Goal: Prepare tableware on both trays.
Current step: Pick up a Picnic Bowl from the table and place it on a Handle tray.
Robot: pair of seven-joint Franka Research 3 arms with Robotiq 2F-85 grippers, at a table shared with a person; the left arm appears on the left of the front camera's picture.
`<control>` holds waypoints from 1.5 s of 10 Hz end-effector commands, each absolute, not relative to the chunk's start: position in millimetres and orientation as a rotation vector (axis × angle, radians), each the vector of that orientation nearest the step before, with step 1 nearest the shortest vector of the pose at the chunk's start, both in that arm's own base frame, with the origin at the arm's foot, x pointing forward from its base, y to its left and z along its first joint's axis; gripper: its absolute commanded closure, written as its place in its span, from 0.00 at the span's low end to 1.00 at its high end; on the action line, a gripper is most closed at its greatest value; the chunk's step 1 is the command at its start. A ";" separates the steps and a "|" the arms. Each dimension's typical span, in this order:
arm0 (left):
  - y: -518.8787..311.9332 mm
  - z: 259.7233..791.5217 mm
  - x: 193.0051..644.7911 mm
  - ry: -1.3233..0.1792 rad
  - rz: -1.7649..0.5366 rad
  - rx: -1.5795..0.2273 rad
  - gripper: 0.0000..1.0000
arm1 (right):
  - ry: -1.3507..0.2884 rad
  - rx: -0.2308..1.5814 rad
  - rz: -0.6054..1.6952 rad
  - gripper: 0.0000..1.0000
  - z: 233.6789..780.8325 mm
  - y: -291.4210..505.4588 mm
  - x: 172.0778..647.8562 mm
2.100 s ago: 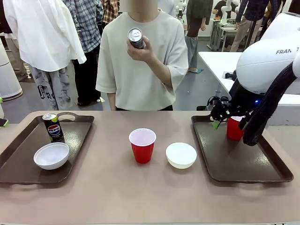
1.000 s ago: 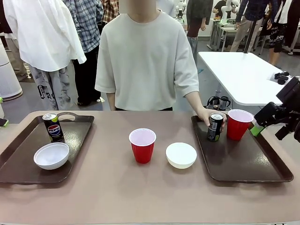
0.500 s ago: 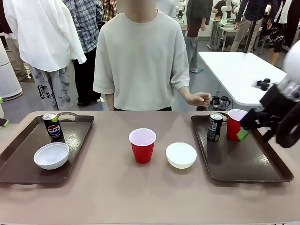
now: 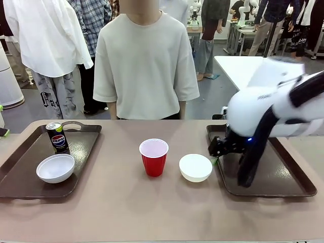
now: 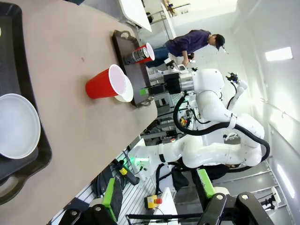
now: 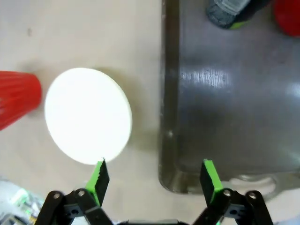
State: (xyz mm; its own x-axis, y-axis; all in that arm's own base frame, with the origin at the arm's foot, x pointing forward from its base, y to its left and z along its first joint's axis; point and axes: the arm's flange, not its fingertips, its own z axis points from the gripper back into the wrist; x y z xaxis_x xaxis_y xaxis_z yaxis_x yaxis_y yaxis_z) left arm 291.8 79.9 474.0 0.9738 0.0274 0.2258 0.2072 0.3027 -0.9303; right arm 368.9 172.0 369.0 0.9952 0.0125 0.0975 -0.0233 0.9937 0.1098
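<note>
My right gripper point(image 4: 214, 157) hangs open over the near-left corner of the right tray point(image 4: 283, 178), close beside a white bowl point(image 4: 195, 167) on the bare table. From the right wrist, its open gripper point(image 6: 154, 178) straddles the tray's rim point(image 6: 168, 117), with that bowl point(image 6: 87, 116) to the left. A black can point(image 6: 229, 11) and a red cup point(image 6: 288, 14) stand at the tray's far end. Another red cup point(image 4: 153, 157) stands mid-table. The left tray point(image 4: 86, 147) carries a can point(image 4: 57, 136) and a bowl point(image 4: 55, 168). My left gripper point(image 5: 157, 192) is open and holds nothing.
A person point(image 4: 147, 66) stands at the far side of the table with both arms down. My right arm's white body point(image 4: 263, 111) hangs over the far part of the right tray. Other people and tables are farther back.
The person set a can on the right tray, let go and drew the hand back. My right arm swung left from the tray's right side to its near-left corner beside the bowl.
</note>
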 end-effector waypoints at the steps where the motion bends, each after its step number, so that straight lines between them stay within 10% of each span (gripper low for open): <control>1: 80.9 474.7 293.2 -0.239 -0.135 -1.280 0.17 | -0.105 0.091 0.046 0.00 377.2 182.3 379.4; 13: 80.9 474.7 293.2 -0.239 -0.135 -1.280 0.17 | -0.065 0.030 0.117 0.00 339.5 230.4 393.5; 15: 80.9 474.7 293.2 -0.239 -0.135 -1.280 0.17 | -0.048 0.040 0.128 0.19 332.9 232.2 396.0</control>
State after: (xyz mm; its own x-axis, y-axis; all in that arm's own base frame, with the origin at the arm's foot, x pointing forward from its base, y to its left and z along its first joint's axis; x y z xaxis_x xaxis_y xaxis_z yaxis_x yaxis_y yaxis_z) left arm 291.8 79.9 474.0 0.9737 0.0273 0.2264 0.2078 0.3028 -0.9301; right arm 390.3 226.2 335.1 0.9916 0.1238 0.0382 -0.1252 0.9915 0.0355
